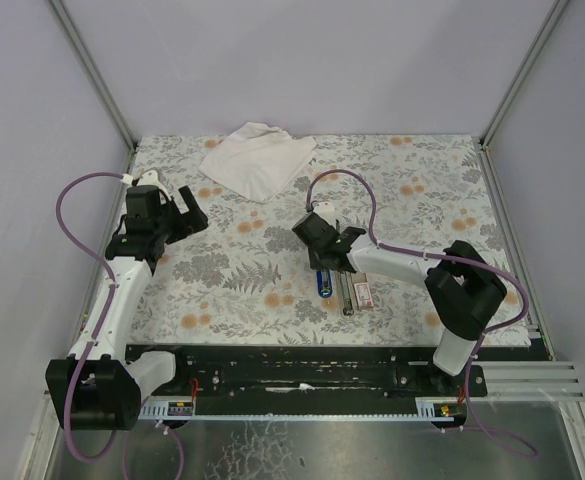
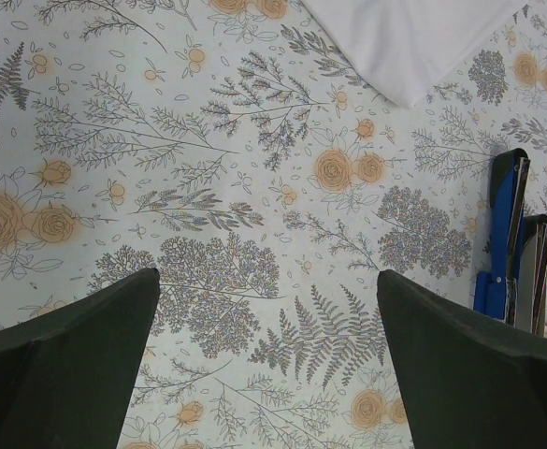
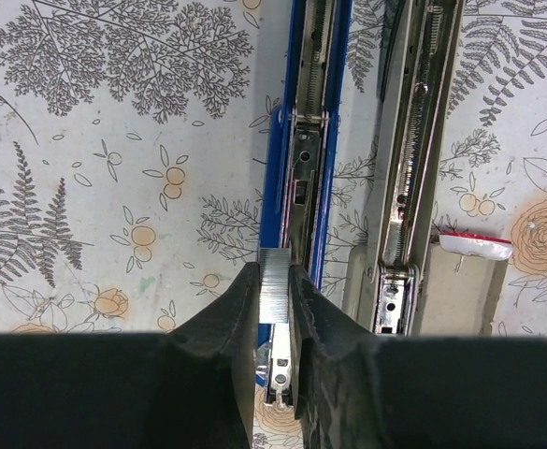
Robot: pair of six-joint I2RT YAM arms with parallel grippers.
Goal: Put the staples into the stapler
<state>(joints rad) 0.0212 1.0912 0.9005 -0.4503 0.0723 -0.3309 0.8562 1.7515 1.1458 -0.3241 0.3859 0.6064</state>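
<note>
Right fingers (image 3: 251, 297) are clamped on a short silvery strip of staples (image 3: 275, 273), pinched edge-on between the two black tips. Nothing else is in the grip.

In the right wrist view the strip sits at the near end of the blue stapler (image 3: 312, 112). That stapler lies flipped open on the counter with its metal magazine rail and spring exposed. The strip lines up with the rail. I can't tell whether it touches the rail or sits just above it.

Parallel and just beside the blue one lies a dark grey stapler (image 3: 421, 140), also open, rail and spring showing. On its other side, away from the blue one, is a small flat box (image 3: 474, 247) with a red-and-white label, right up against the grey stapler's base. I can't see what's in the box from here.

In the top view the order left to right is blue stapler (image 1: 324, 284), dark grey stapler (image 1: 346, 295), flat box (image 1: 364, 293). All three are close together on the floral-print counter (image 1: 242, 290), near its front middle. My right fingers (image 1: 328, 262) are over the blue one, with the arm reaching in from the right.

Left fingers (image 1: 186, 213) are spread apart and hold nothing, over the left side of the counter and well apart from the staplers. The left wrist view shows both black fingers (image 2: 77, 365) with bare floral print between them. The blue stapler (image 2: 502, 224) and the dark grey stapler (image 2: 533, 271) are at that view's right edge.

A crumpled white cloth (image 1: 257, 158) lies at the far edge of the counter, away from everything else.
</note>
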